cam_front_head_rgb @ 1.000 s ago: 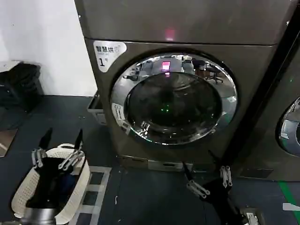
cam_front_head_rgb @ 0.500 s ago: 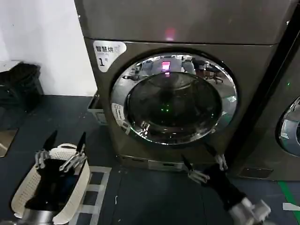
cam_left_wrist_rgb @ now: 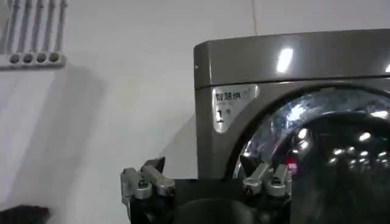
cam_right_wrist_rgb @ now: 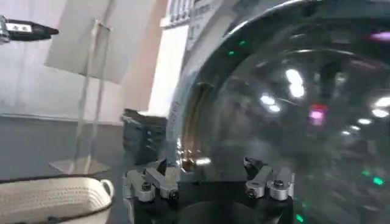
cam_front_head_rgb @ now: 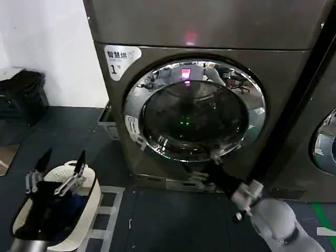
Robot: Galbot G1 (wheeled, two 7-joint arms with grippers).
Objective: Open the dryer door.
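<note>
Facing the dryer (cam_front_head_rgb: 210, 31), I see the dryer door (cam_front_head_rgb: 194, 109) shut in its front. My right gripper (cam_front_head_rgb: 206, 170), fingers spread, reaches the door's lower rim; contact is blurred. My left gripper (cam_front_head_rgb: 58, 170) hangs spread over a white basket (cam_front_head_rgb: 89, 202).

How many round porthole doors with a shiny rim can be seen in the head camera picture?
2. The dryer's large chrome-rimmed round door with dark glass is at the centre, closed. A second round door is partly seen at the right edge, on the neighbouring dark machine; more may lie beyond the edge.
</note>
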